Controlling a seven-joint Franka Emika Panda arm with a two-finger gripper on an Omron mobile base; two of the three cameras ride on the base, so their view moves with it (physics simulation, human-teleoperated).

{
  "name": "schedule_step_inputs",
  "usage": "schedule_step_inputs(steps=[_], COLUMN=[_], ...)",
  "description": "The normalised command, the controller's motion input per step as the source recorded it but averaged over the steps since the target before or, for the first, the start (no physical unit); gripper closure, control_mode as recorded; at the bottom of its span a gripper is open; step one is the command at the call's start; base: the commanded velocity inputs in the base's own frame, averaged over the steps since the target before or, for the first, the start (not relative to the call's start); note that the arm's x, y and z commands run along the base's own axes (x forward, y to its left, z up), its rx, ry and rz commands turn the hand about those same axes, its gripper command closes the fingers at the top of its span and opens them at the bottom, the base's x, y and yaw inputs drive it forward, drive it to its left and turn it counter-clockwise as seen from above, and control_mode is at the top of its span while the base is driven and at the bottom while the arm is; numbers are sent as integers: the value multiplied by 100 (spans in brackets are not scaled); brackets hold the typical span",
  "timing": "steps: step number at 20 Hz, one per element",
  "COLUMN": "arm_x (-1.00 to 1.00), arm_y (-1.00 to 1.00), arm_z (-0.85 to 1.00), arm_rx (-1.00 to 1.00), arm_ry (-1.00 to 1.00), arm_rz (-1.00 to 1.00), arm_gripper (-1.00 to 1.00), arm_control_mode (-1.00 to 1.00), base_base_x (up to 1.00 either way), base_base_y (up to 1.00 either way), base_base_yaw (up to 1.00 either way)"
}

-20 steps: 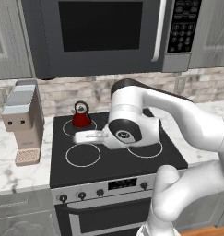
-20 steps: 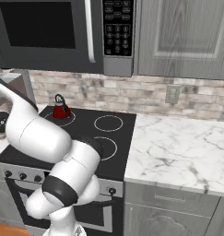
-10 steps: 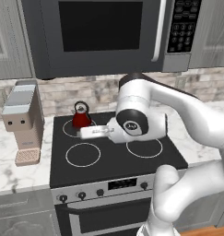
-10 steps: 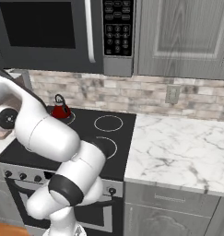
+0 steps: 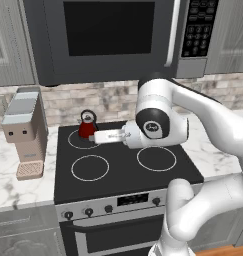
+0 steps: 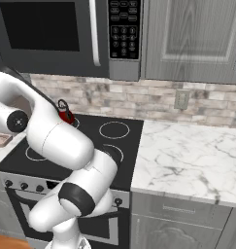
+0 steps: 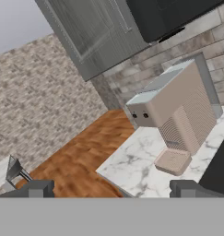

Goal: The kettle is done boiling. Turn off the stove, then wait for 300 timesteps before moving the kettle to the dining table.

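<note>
One red kettle [image 5: 87, 127] sits on the stove's [image 5: 118, 167] back-left burner, just beside the wide-open, empty gripper [image 7: 111, 188].

Kettle [image 5: 87, 128] is red with a dark handle and knob, sitting on a black stove [image 5: 123, 167] with white burner rings and a silver front. Coffee machine [image 5: 24, 129] is beige, counter [image 6: 187, 158] is white marble with grey veins, backsplash [image 6: 153, 99] is grey-brown brick.
</note>
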Motion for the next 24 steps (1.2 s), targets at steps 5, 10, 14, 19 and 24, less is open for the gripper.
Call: schedule_step_inputs(steps=[5, 10, 14, 19, 24], arm_x=[0, 0, 0, 0, 0], arm_y=[-20, -22, -21, -22, -22], arm_z=[35, 32, 29, 24, 14], arm_rx=[-5, -4, -4, -2, 0], arm_ry=[0, 0, 1, 4, 13], arm_rz=[0, 0, 0, 0, 0], arm_gripper=[-100, -100, -100, -100, -100], arm_control_mode=[-100, -100, -100, -100, -100], base_base_x=[0, 0, 0, 0, 0], base_base_y=[0, 0, 0, 0, 0], base_base_yaw=[0, 0, 0, 0, 0])
